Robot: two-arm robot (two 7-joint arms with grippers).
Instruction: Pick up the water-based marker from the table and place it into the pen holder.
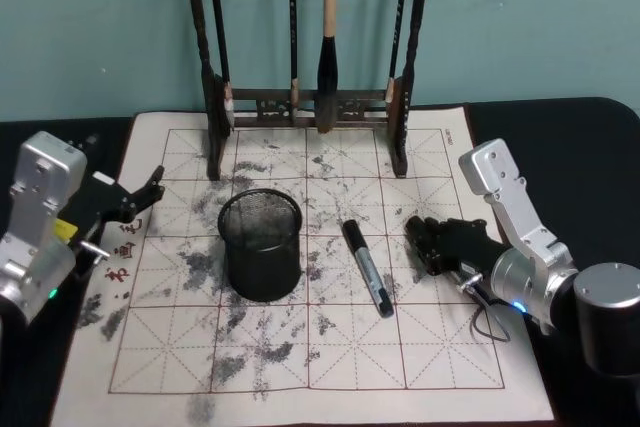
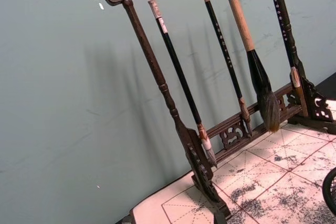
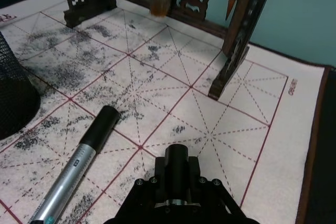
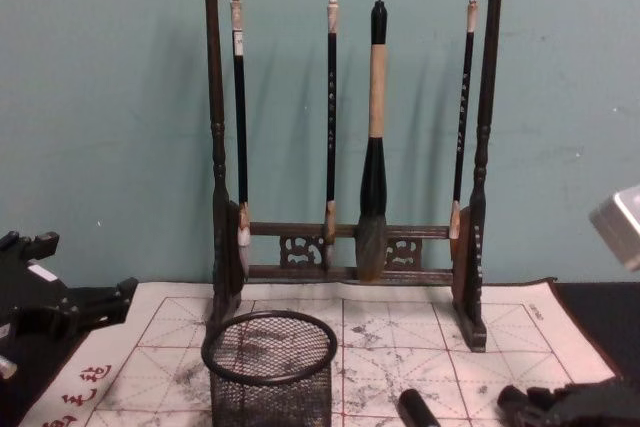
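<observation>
The water-based marker, grey with a black cap, lies flat on the white ink-stained mat, just right of the pen holder. The holder is a black mesh cup standing upright on the mat. My right gripper hovers low beside the marker's capped end, a short gap to its right, fingers closed on a second black-capped marker. In the right wrist view the marker lies left of the gripper, beside the holder's wall. My left gripper rests open at the mat's left edge, left of the holder.
A tall dark wooden brush rack with several hanging brushes stands across the back of the mat. The dark table shows around the mat, with a teal wall behind. The front edge of the mat holds only ink stains.
</observation>
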